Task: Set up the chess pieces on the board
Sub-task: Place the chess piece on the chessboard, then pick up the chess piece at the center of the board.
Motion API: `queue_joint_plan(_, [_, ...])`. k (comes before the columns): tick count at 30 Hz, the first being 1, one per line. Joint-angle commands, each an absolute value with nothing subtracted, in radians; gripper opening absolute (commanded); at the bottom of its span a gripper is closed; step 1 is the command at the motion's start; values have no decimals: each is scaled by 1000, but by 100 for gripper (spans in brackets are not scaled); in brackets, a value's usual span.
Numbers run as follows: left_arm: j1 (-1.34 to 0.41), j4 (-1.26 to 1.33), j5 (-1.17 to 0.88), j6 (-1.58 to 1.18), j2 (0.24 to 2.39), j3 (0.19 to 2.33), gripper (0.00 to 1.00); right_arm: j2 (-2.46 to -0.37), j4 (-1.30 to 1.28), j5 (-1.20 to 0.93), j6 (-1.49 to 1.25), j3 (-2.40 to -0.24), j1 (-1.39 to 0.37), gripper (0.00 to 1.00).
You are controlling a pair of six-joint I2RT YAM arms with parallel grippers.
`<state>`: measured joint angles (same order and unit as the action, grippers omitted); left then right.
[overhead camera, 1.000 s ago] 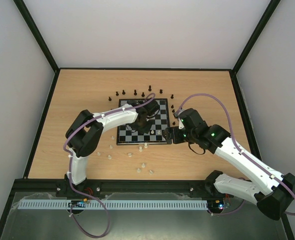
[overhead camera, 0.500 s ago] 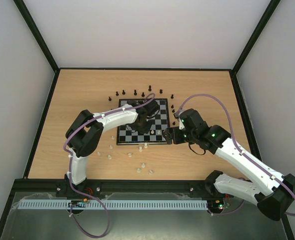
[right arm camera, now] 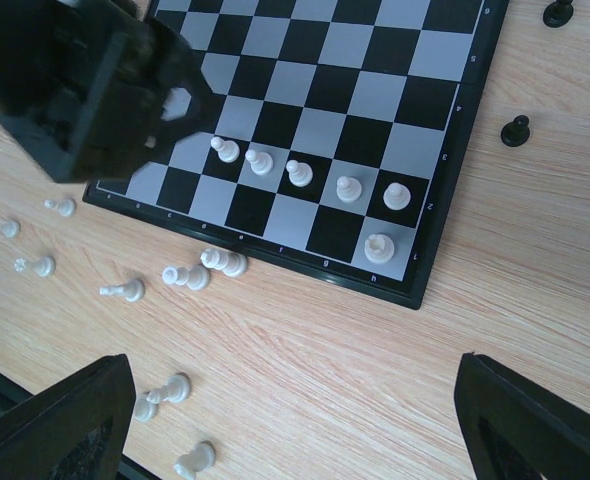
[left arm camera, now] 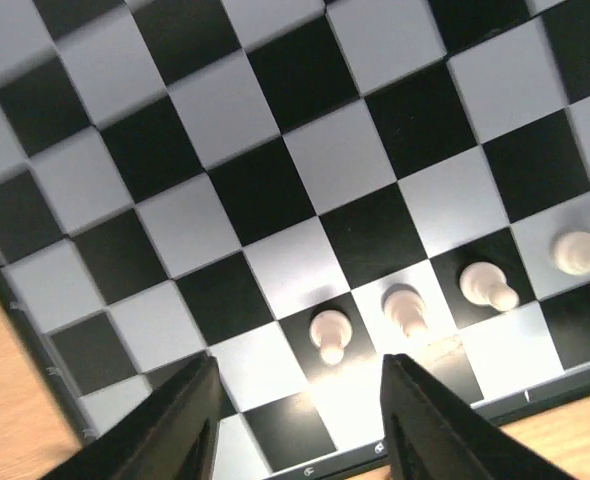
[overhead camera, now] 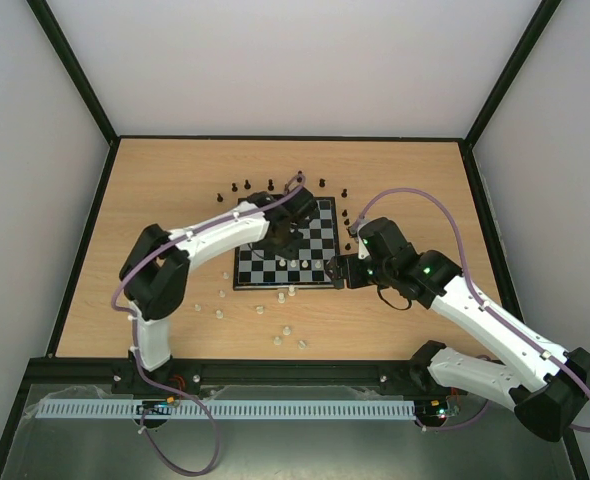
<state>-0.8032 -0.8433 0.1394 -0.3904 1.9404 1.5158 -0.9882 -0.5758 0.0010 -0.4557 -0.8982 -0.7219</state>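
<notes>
The chessboard (overhead camera: pixel 321 213) lies mid-table. My left gripper (overhead camera: pixel 281 233) hovers over it, open and empty; in the left wrist view (left arm camera: pixel 300 425) its fingers (left arm camera: pixel 188 420) frame the board's near edge, just short of a white pawn (left arm camera: pixel 327 333). Several white pawns (right arm camera: pixel 299 173) stand in a row on the board (right arm camera: pixel 375 90), with a white rook (right arm camera: pixel 377 246) on the corner square. My right gripper (overhead camera: pixel 337 270) is open and empty at the board's right near corner; in its own view (right arm camera: pixel 295 425) it is above bare wood.
Loose white pieces (overhead camera: pixel 287 329) stand on the wood in front of the board. Black pieces (overhead camera: pixel 271 184) stand behind the board and beside its right edge (right arm camera: pixel 516 131). The left arm's gripper (right arm camera: pixel 95 90) covers the board's left part in the right wrist view.
My left gripper has drawn back from the board's near row toward the far side, and its elbow swung left. The right arm has not moved.
</notes>
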Motion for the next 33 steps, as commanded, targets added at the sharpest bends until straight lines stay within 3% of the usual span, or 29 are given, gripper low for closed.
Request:
queue_joint_plan(1, [-805, -918, 214, -414, 1802, 1558, 53, -979, -603, -5, -451, -888, -725, 90])
queue_joint_plan(5, [-771, -899, 245, -438, 1700, 1473, 72, -978, -603, -8, -451, -889, -725, 100])
queue_joint_plan(8, [-735, -876, 250, -465, 1626, 1377, 98, -978, -604, -8, -452, -890, -724, 99])
queue_joint_plan(9, [-723, -866, 249, -472, 1604, 1345, 99, -976, -604, -8, -452, -890, -724, 99])
queue_joint_plan(17, [-599, -766, 214, -536, 1428, 1078, 99, -962, -600, -10, -453, -886, -724, 99])
queue_joint_plan(26, [-571, -700, 185, -554, 1414, 950, 99, -956, -593, -25, -448, -879, -726, 99])
queue_joint_plan(33, [-541, -644, 139, -535, 1442, 897, 78, -951, -591, -30, -447, -877, -725, 99])
